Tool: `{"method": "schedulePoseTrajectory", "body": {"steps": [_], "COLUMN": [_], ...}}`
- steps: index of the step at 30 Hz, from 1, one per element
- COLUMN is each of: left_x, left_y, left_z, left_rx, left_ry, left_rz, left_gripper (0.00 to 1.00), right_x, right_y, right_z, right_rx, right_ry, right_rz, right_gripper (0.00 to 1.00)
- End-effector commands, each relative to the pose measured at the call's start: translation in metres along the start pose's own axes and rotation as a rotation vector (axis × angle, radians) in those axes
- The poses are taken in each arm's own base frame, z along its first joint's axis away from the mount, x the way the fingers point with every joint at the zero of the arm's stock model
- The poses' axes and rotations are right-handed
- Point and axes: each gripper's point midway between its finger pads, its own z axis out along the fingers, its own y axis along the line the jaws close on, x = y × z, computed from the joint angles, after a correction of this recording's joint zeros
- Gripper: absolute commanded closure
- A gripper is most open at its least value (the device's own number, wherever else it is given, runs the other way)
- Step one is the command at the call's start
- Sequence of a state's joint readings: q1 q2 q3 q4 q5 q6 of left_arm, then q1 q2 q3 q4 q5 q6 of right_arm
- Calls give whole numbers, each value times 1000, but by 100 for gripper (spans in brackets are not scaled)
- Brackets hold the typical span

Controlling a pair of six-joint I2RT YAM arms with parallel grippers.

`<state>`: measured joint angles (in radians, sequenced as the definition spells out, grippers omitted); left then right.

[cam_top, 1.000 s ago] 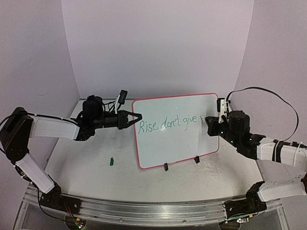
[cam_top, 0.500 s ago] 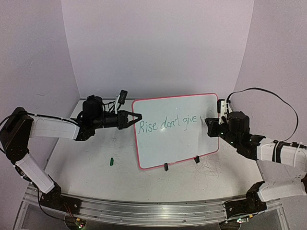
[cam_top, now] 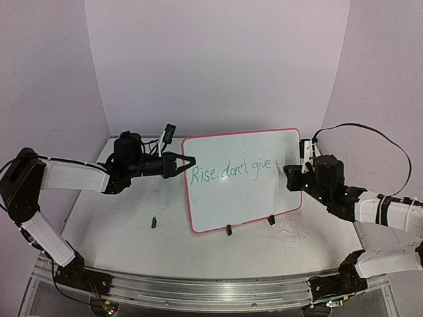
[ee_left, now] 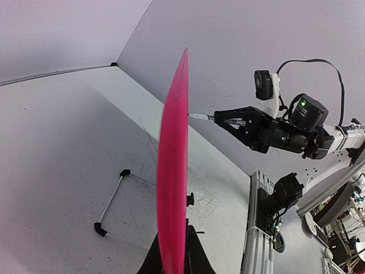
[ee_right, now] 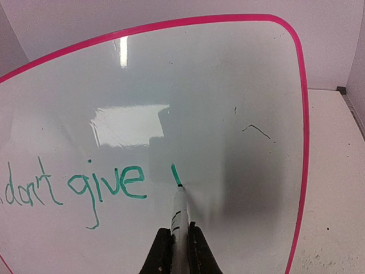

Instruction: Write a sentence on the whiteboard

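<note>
Finishes: gloss board, matt surroundings.
Whiteboard (cam_top: 244, 198) face is showing smooth and glossy, throwing back a bright glare patch at 10 o'clock from the marker (ee_right: 178, 214) tip; its pink-red frame (ee_left: 173, 171) is reading as smooth plastic with a slight sheen. Marker barrel is looking like white plastic, the right gripper (ee_right: 179, 242) like matt black plastic. Table (cam_top: 125, 224) is showing matt white, scuffed and scribbled at 5 o'clock from the board. Rail (cam_top: 211, 288) at 6 o'clock is gleaming like brushed metal.
</note>
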<state>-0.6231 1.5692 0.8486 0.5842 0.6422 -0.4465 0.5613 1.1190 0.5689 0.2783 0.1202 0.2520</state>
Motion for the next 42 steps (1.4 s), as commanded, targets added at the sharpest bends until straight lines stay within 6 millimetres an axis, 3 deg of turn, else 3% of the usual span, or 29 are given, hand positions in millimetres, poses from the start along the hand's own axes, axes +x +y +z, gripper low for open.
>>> {"method": "schedulePoseTrajectory", "body": {"steps": [1, 14, 28, 33, 42], "left_x": [-15, -16, -14, -15, -15], "left_y": [16, 15, 16, 15, 15], "left_z": [-8, -7, -8, -9, -10], "left_rx": [-100, -98, -102, -104, -107], "left_ry": [-41, -41, -40, -43, -45], "left_rz": [69, 68, 71, 72, 74], "left_gripper": [100, 100, 100, 100, 100], "right_x": [4, -33, -44, -36, -1], "right_y": [-9, -5, -2, -4, -12], "right_z": [-2, 1, 7, 5, -2], "right_rx": [41, 53, 56, 58, 56], "right_ry": [6, -112, -133, -112, -27], "right_rz": [4, 18, 11, 16, 31], "right_gripper": [100, 100, 100, 100, 100]}}
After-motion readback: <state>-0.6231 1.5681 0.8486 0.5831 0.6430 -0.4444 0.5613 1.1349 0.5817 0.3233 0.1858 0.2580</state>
